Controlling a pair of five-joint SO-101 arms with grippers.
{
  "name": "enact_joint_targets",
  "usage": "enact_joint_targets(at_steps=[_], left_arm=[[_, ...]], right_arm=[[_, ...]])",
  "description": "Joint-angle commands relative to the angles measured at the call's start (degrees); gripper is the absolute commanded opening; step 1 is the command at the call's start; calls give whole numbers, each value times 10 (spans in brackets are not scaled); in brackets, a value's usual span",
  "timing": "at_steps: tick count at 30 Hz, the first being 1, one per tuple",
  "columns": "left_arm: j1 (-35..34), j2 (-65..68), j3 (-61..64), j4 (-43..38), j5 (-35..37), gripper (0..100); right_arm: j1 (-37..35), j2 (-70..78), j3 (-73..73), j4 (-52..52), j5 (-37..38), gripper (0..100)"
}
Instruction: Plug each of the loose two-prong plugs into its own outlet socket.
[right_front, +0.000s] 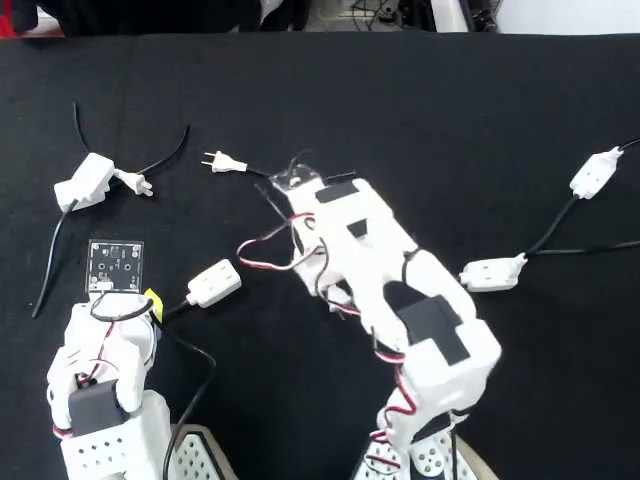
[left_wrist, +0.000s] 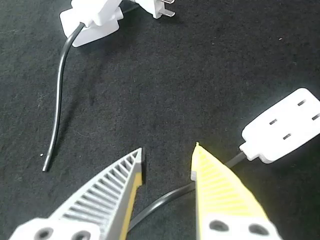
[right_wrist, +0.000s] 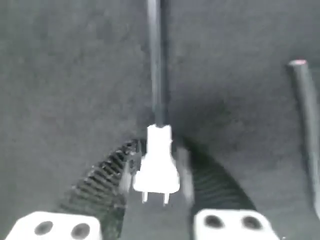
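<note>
White plug (right_wrist: 156, 167) lengthwise in right fingers' (right_wrist: 107, 172) grip, prongs toward arm (right_front: 420, 320); left fingers (left_wrist: 220, 185) apart

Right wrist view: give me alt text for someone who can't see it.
A white two-prong plug sits between the jaws of the right gripper, prongs toward the camera. Its black cord runs away across the black table, and another black cable end lies nearby.
</note>
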Motion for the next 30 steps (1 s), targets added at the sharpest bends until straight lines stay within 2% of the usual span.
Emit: enact_joint_targets(at_steps=[1,8,12,19,23,30], left_arm=[[7,0,-7,-9,3,166],[7,0,-7,-9,2,166],[7,0,-7,-9,2,166],[4,0,-7,-8,2,166],[4,0,-7,-8,2,166],[3,0,-7,-8,2,166]], right_arm=[[11,15,-62,69,34,265],[50,25,-191,187,51,265],[52,27,-194,204,51,264],[45,28,-80,98,46,131],[36,28,-37,39,31,131],[4,58,-22,29,17,131]])
